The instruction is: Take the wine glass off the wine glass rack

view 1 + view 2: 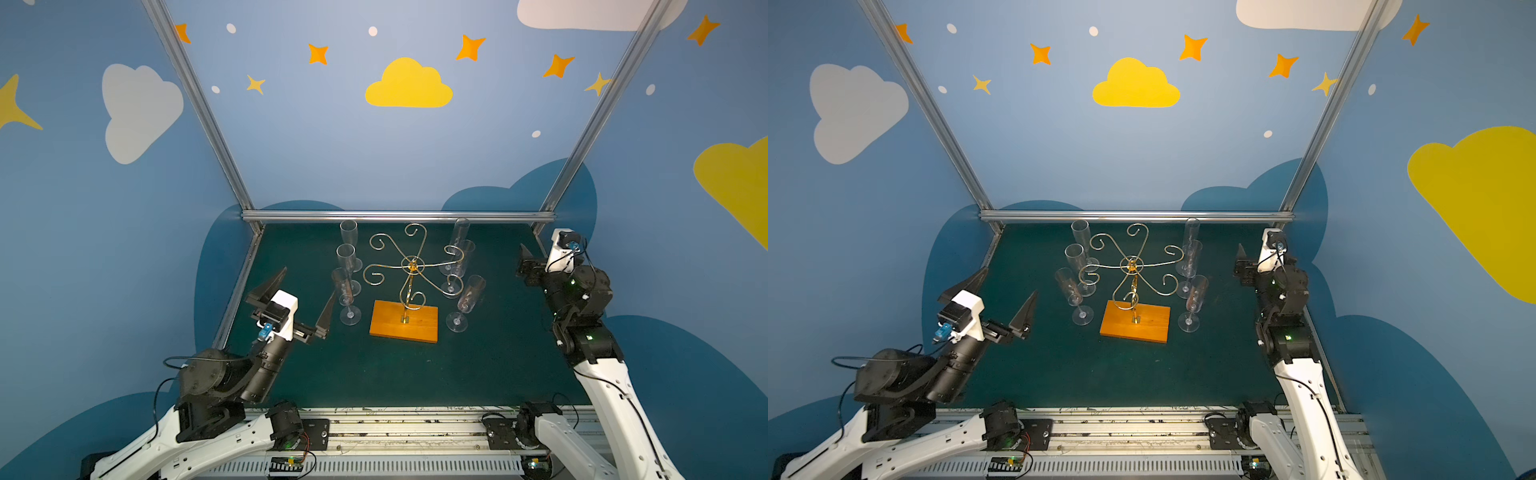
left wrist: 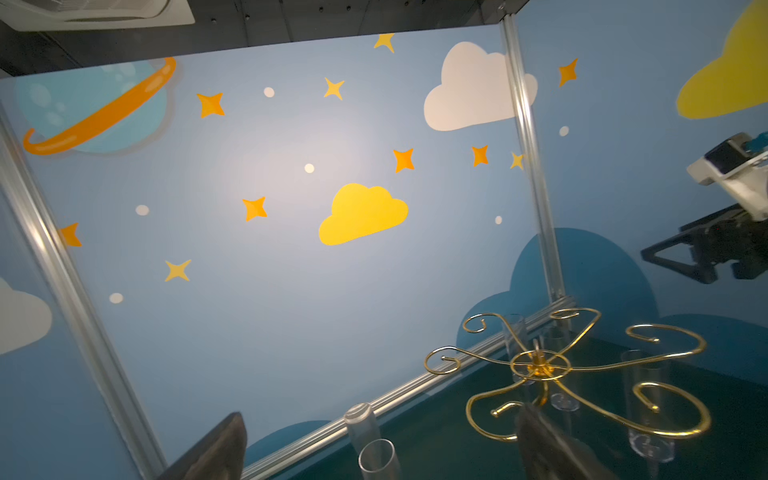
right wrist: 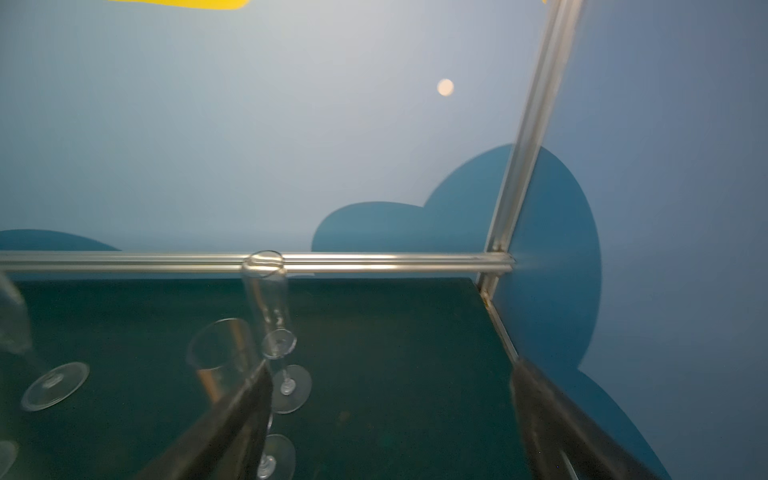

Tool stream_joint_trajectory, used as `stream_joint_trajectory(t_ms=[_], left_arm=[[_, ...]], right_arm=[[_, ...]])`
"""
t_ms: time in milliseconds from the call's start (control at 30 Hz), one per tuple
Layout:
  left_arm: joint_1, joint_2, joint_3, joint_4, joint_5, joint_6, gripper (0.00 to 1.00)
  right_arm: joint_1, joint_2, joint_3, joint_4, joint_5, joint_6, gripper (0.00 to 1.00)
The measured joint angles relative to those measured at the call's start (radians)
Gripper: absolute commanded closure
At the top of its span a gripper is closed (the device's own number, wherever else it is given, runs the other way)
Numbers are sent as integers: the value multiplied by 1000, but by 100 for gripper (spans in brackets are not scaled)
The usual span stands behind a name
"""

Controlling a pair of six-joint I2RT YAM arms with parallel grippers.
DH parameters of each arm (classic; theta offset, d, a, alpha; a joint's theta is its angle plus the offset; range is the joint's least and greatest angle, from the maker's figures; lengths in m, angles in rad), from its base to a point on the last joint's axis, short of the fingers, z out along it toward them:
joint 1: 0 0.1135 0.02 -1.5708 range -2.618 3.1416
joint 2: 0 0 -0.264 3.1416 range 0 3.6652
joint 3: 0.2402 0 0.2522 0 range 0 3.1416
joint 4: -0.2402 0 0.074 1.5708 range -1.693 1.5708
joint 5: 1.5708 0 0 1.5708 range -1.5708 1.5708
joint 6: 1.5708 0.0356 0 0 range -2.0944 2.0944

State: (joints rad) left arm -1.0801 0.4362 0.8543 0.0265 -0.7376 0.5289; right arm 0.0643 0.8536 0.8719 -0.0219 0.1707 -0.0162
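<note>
Six clear champagne flutes (image 1: 346, 255) are standing upright on the green bench (image 1: 415, 374), three in a row on the left of the wine glass rack (image 1: 412, 264) and three on its right. Nothing is hanging from the rack in either top view. In the left wrist view its gold spiral curls (image 2: 665, 415) are showing bare wire with no foot hooked in them, so I judge the unloading to be finished or nearly so.

The left tool (image 1: 309, 282) is hovering with its jaws spread wide and gripping nothing. The right tool (image 3: 392, 368) is likewise gaping and empty over the far right corner of the bench, well apart from the right row.

The relation that matters is on the left side. The left tool's inner finger (image 1: 328, 311) is pointing up just beside the front flute of the left row (image 1: 345, 291), which lies to the right of that finger. The flute's long axis is running straight up from its round foot. Whether they are touching I cannot tell.

The rack itself is sitting between the two arms on its orange-brown wooden base (image 1: 404, 321). Any pull-back by the left arm, in my judgement, should be going leftward and toward the robot, away from that tall, easily tipped flute.
</note>
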Motion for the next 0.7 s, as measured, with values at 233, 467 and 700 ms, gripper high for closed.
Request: stream_joint_trajectory(t_ms=[233,467,700], left_arm=[[202,91,3,32,51,2,1],[639,277,9,-38,307,-279,1],[975,323,-98,27,446,-484,1]], right_arm=[[-176,67,-106,43,79,141,12],[-219,97,-272,92,71,184,12],[-219,106,-323,120,-65,144,11]])
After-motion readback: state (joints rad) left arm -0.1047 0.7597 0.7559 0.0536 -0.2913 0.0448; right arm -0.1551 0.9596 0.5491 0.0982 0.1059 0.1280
